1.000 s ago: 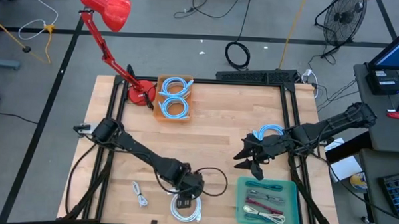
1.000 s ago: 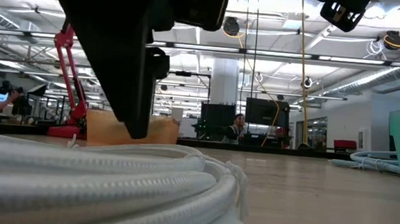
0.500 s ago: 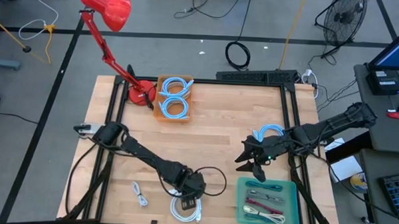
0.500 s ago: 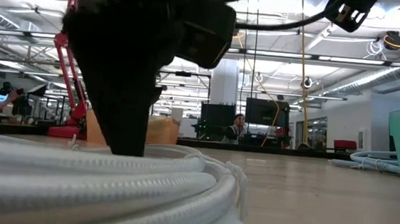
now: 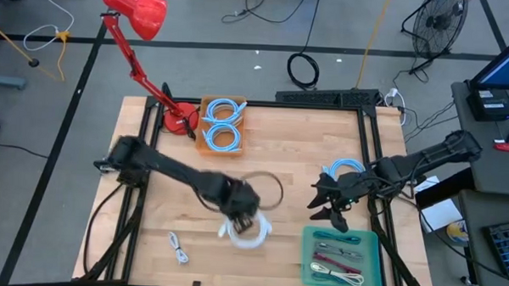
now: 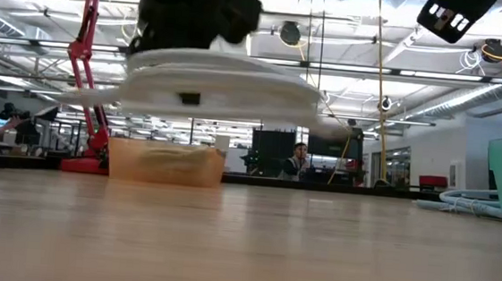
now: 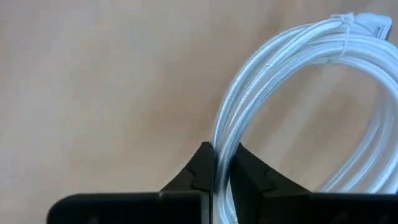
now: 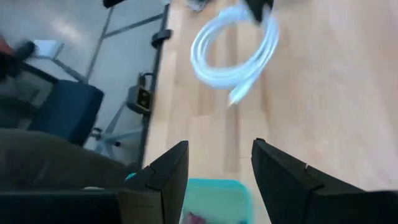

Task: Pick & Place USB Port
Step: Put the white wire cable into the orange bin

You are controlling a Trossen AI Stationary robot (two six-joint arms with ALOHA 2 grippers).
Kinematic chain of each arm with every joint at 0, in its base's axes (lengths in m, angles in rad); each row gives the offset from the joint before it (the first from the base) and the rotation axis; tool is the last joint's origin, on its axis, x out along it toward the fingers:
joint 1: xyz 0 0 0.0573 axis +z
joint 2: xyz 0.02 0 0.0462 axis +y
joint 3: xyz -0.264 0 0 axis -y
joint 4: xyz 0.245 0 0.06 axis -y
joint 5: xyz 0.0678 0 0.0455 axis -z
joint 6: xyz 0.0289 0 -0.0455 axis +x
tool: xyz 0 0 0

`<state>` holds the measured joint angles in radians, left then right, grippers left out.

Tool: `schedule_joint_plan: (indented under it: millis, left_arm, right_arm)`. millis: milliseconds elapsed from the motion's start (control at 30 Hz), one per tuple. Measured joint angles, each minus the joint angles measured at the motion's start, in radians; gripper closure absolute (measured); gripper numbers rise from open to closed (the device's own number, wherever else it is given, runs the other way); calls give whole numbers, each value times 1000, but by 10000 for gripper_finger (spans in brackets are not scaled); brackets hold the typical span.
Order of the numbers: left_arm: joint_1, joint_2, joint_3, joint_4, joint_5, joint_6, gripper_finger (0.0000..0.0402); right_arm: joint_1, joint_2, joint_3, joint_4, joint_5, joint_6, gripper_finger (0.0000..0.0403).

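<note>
Wooden planking forms the bench [image 5: 279, 161], with dark floor and loose cords seen around it. At its front middle the left gripper [image 5: 242, 219] is clamped on a white cable coil [image 5: 250, 232]; in the left wrist view the strands are seen pinched between the two dark fingers [image 7: 199, 174]. The coil is held clear of the bench, lying roughly flat in the low view [image 6: 224, 89], its loop hanging forward of the gripper toward the front edge. To its left a small white cable [image 5: 178, 247] lies on the wood near the front edge. Bare bench is left between the coil and a teal tray [image 5: 340, 256] at the front right, in which several cables are laid. Just behind the tray the right gripper [image 5: 330, 209] is held above the bench with its fingers apart, empty. Beside that arm a blue cable coil [image 5: 343, 169] rests on the wood. At the back a tan box [image 5: 222, 125] holds two blue coils, next to a red lamp [image 5: 136, 11].
</note>
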<state>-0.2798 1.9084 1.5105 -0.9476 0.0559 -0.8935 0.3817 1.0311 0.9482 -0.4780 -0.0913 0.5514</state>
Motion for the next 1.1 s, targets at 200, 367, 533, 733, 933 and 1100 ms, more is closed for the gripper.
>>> schedule_joint_plan:
  millis: [200,367,533,733,933,1100]
  left_arm:
    - [158,-218,0,-218,-170,-26,377]
    - [327,-349,0,-329,-267,30,377]
    - [529,-411,0,-332,-282,215,377]
    - [748,-405,1,-309,-219,425,377]
    - [893,-375,1,-238,-133,645,377]
    - [976,-368,1,-204,-99,723,377]
  right_arm:
    - [-11,-69,0,-34,120,-22,234]
    - [-73,-114,0,-14,151,-43,234]
    - [-159,-128,0,-7,151,-47,234]
    - [-247,-128,0,0,164,-6,234]
    - [-300,-128,0,39,224,31,234]
    - [-322,-128,0,76,228,50,234]
